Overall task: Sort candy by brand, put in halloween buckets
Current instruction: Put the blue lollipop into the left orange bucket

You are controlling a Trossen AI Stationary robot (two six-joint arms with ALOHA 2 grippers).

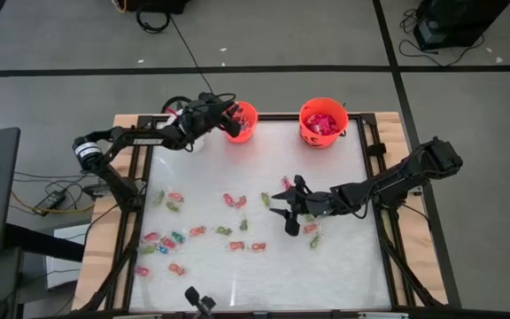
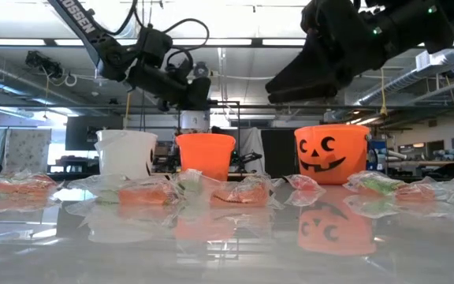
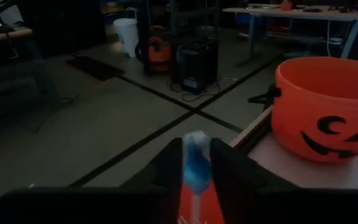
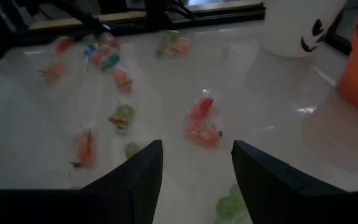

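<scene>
The left gripper [image 1: 229,118] sits right over the rim of the small orange bucket [image 1: 244,124], and in its wrist view there's a blue-wrapped piece [image 3: 196,167] between the fingers [image 3: 166,168], seemingly a lollipop with a stick pointing down at orange plastic underneath; can't honestly tell if the fingers are clamped on it or already letting go, it just sits in the slot between them. So I'd call this the drop-off step for that piece, right at the moment of release into the small orange bucket. Taking that bucket as the landmark: the white bucket [image 2: 126,153] is just beside it on the left arm's side, mostly hidden under the arm from above, and the larger orange bucket [image 1: 323,122] with red stuff inside is further along the same table edge on the other side. The right gripper [image 1: 289,209] hovers well away from the small orange bucket, out over the middle of the table, fingers spread wide and holding nothing, with a red-orange candy [image 4: 201,124] on the table ahead of it. The rest of the candy [image 1: 177,239] is scattered across the table [image 1: 343,266], well apart from the buckets. Next move, I'd guess: left lets the blue one fall and backs off, right drops onto that red-orange packet and pinches it
</scene>
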